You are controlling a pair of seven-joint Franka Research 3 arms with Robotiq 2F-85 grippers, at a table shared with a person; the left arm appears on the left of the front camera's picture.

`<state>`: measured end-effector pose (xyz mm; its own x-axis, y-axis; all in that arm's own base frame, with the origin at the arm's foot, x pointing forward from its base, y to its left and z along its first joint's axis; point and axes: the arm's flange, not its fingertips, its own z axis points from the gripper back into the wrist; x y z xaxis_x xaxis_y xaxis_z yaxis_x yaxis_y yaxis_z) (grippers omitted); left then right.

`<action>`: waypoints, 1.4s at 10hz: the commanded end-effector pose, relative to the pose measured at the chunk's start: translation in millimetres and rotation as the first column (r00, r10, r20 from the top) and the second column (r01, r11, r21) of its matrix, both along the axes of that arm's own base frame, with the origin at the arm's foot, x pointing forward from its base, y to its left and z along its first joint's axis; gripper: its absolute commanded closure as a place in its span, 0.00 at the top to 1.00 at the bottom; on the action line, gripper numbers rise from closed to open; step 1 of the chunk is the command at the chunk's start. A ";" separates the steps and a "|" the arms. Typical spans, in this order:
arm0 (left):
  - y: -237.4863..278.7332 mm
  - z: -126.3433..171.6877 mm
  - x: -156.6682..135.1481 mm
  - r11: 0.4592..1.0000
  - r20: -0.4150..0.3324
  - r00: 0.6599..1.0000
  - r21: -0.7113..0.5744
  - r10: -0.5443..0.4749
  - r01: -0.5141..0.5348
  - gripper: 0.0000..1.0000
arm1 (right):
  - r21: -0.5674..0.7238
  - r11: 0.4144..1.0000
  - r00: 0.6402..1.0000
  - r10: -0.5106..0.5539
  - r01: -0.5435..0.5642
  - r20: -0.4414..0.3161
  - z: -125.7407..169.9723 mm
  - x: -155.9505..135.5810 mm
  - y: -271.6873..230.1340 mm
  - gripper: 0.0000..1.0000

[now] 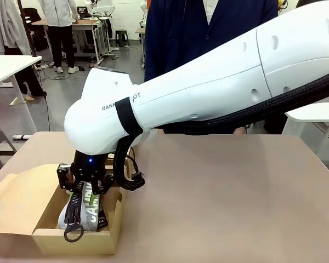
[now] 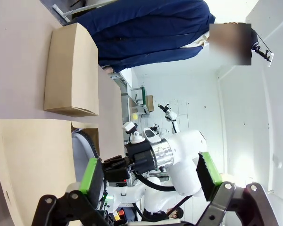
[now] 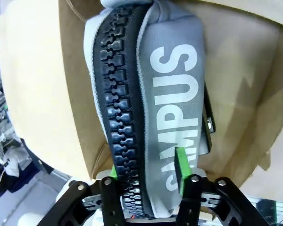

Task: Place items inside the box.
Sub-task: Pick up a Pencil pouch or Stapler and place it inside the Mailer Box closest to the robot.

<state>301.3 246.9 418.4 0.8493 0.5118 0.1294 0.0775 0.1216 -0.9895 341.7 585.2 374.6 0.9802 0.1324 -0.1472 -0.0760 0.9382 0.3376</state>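
The right claw (image 1: 83, 189) is opening around the pouch (image 1: 82, 211), its green pads on either side of one end across the black zip. The pouch lies in the box (image 1: 71, 238), resting on its floor, and its zip pull loops over the box's near wall. The lettering "CAMPUS" runs down its grey side.

As I judge it, the step in hand is letting go of the pouch in the box. Done well, the claw would open fully and rise clear, as the pouch already rests on the box floor. The pouch already lies along the box and needs no tipping. The pads can part now that the weight is off them. The near wall is low and the pull ring already overhangs it, but the pouch itself is already down in the box.

In the right wrist view a dark item (image 3: 208, 125) lies in the box, pressed against the pouch; I cannot tell what it is. The box's flap is folded out flat on the counter (image 1: 219, 192).

The left claw (image 2: 148, 176) is spread wide with nothing between its pads, held back from the box.
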 end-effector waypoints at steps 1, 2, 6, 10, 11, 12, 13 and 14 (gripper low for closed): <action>-1.1 0.8 -0.7 1.000 0.021 1.000 0.005 -0.011 0.011 1.00 | 0.018 1.000 1.000 0.017 -0.017 0.004 4.1 1.4 -2.3 0.94; -1.1 0.8 -0.7 1.000 0.021 1.000 0.005 -0.011 0.011 1.00 | 0.026 1.000 1.000 0.009 -0.009 0.018 8.3 0.6 -6.5 1.00; -1.1 0.8 -0.7 1.000 0.021 1.000 0.005 -0.011 0.011 1.00 | 0.170 0.985 0.994 -0.043 0.025 0.101 85.3 -13.3 -109.8 1.00; -1.1 0.8 -0.7 1.000 0.021 1.000 0.005 -0.011 0.011 1.00 | 0.389 0.914 0.993 0.116 -0.117 0.026 107.5 -68.3 -302.3 1.00; -1.1 0.8 -0.7 1.000 0.021 1.000 0.005 -0.011 0.011 1.00 | 0.414 0.905 0.995 0.090 -0.102 0.048 96.3 -82.7 -329.5 1.00; -1.1 0.8 -0.7 1.000 0.021 1.000 0.005 -0.011 0.011 1.00 | 0.293 0.949 0.993 -0.107 0.114 -0.042 77.9 -74.5 -314.5 1.00; -1.1 0.8 -0.7 1.000 0.021 1.000 0.005 -0.011 0.011 1.00 | 0.412 0.907 0.996 0.065 -0.084 0.061 113.9 -65.5 -282.5 1.00; -1.1 0.8 -0.7 1.000 0.021 1.000 0.005 -0.011 0.011 1.00 | 0.412 0.907 0.996 0.065 -0.084 0.061 113.9 -65.5 -282.5 1.00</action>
